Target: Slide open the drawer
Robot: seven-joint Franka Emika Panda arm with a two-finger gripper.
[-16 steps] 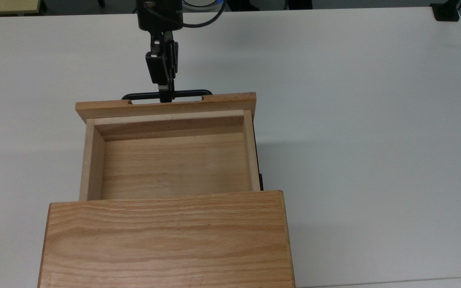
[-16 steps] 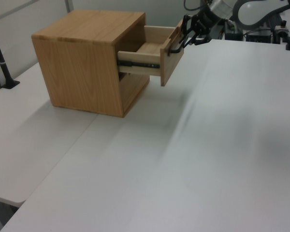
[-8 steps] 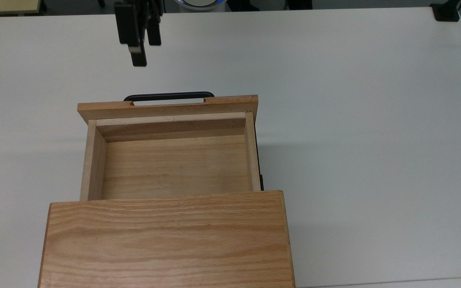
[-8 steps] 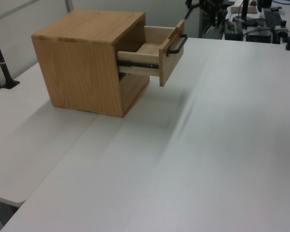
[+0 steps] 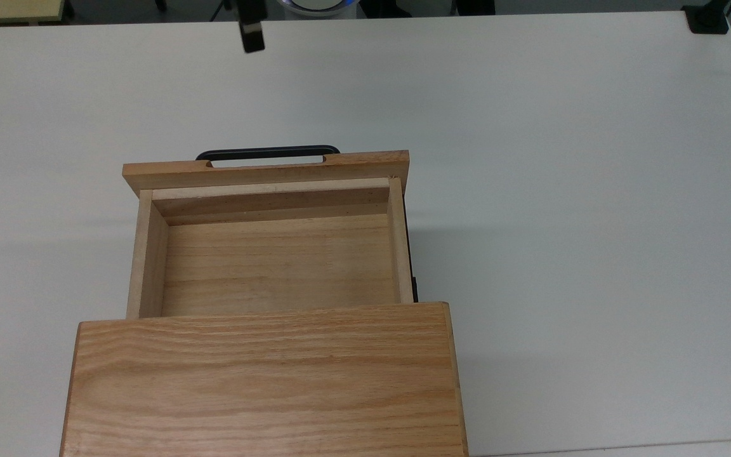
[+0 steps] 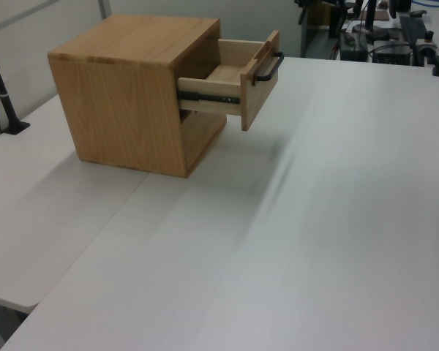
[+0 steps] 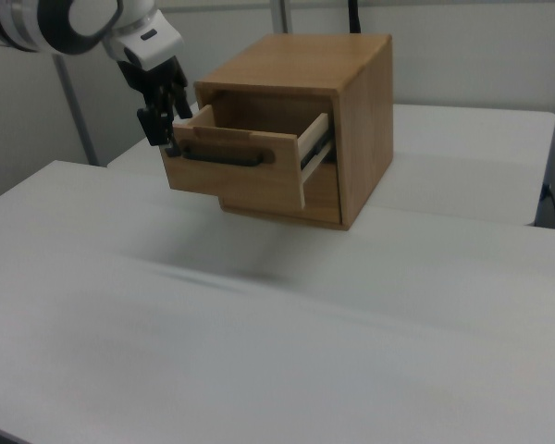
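Observation:
The light oak drawer (image 5: pixel 273 260) stands pulled well out of its casing (image 5: pixel 264 381), with its pale interior showing bare. Its black bar handle (image 5: pixel 268 152) runs along the front panel and nothing touches it. In the top view one of my gripper's dark fingers (image 5: pixel 252 37) hangs at the top edge, well beyond the handle. In the right view my gripper (image 7: pixel 159 131) is open and holds nothing, up beside the left end of the drawer front (image 7: pixel 236 176). The left view has the drawer (image 6: pixel 241 80) sticking out on its black rail, handle (image 6: pixel 269 67) free.
The casing stands on a wide white table (image 5: pixel 562 190). A black clamp (image 5: pixel 708 19) sits at the table's far right corner in the top view. A black post (image 6: pixel 4 88) rises at the left view's left. Equipment (image 6: pixel 380 36) crowds the far side.
A second ago my gripper was shut on the handle. It has let go and pulled up and away from the drawer. The drawer has stayed pulled out.

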